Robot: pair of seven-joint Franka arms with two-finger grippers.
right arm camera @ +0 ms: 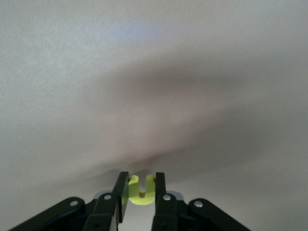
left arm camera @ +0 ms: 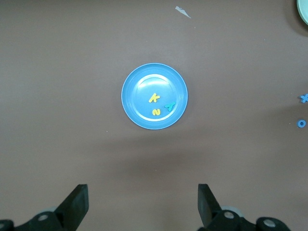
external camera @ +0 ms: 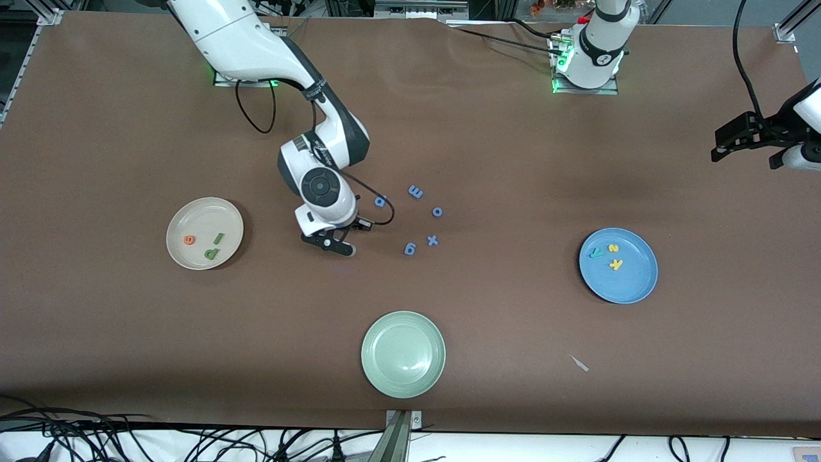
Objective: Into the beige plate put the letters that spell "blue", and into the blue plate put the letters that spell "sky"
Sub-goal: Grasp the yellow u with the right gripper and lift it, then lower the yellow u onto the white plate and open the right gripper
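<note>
Presently, my right gripper (right arm camera: 141,192) is low over the bare table between the beige plate (external camera: 174,226) and the loose blue letters (external camera: 410,248), jaws closed on the yellow u (right arm camera: 142,190). The u is pinched across its two arms, one finger on each outer flank, open end pointing away from my wrist, long axis running out along the fingers. Status of the word "blue": orange e (external camera: 188,240), green l (external camera: 218,239) and dark green b (external camera: 211,253) lie in the beige plate; the u remains (to my judgement, the only letter outstanding). Status of "sky": teal y (external camera: 596,252), yellow s (external camera: 613,248) and yellow k (external camera: 616,264) all lie in the blue plate (external camera: 635,289), complete. My left gripper (left arm camera: 143,208) waits high over the table near the blue plate, jaws spread wide, holding nothing.
</note>
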